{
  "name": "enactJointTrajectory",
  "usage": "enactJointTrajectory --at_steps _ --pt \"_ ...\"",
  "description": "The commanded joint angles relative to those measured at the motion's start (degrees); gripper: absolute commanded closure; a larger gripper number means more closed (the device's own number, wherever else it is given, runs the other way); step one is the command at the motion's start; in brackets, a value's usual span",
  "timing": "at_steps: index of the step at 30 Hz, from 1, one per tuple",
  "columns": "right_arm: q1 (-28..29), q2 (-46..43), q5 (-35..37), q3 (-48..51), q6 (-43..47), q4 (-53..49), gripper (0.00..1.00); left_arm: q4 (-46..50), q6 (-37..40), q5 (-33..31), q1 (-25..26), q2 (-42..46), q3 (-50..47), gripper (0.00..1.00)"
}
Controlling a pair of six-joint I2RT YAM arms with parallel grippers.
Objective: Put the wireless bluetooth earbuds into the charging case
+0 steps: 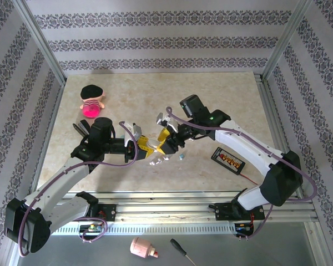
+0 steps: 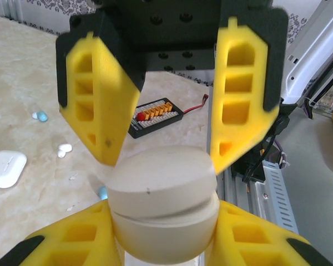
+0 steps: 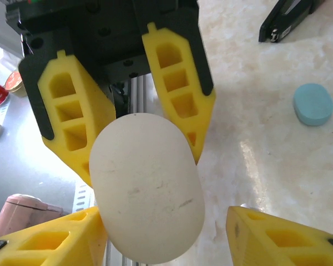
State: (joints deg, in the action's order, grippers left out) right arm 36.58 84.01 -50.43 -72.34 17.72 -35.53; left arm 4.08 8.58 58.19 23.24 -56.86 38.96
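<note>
Top external: the left gripper [image 1: 143, 145] has its fingers clenched on the cream charging case [image 2: 161, 188], steadying it above the middle of the surface. The right gripper [image 1: 164, 144] has its fingers released astride the lid, probably to open it. The earbuds [image 2: 65, 148] lie loose on the surface nearby.

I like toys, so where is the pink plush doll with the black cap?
Top view: the pink plush doll lies far left on the beige table, just beyond the left arm.
</note>
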Motion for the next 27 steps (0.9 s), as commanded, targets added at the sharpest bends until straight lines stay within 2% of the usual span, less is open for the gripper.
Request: enactJointTrajectory --at_steps 1,10,16,22,27 --pt "-1.9 -1.5 2.4 1.0 -1.7 4.1 0.43 -0.7 1.1 4.2 1.1 1.3 -0.5 0.78" --pt "-3.1 -2.2 5.1 1.6 -3.7 6.8 0.42 -1.1 0.9 4.1 1.0 1.4 -0.5 0.78" --pt "-3.2 -4.2 3.0 2.5 -2.3 7.1 0.37 -4.6 -0.4 2.6 1.0 1.4 -2.1 0.78" --pt "-4.2 -9.9 0.3 5.8 -1.8 10.2 0.22 -11.4 -2.6 -1.8 1.0 1.4 -3.8 0.77" --pt "-6.3 -15.5 3.5 9.2 -7.0 15.1 0.11 -19.4 -5.2 -5.7 0.9 1.1 -5.8 0.77"
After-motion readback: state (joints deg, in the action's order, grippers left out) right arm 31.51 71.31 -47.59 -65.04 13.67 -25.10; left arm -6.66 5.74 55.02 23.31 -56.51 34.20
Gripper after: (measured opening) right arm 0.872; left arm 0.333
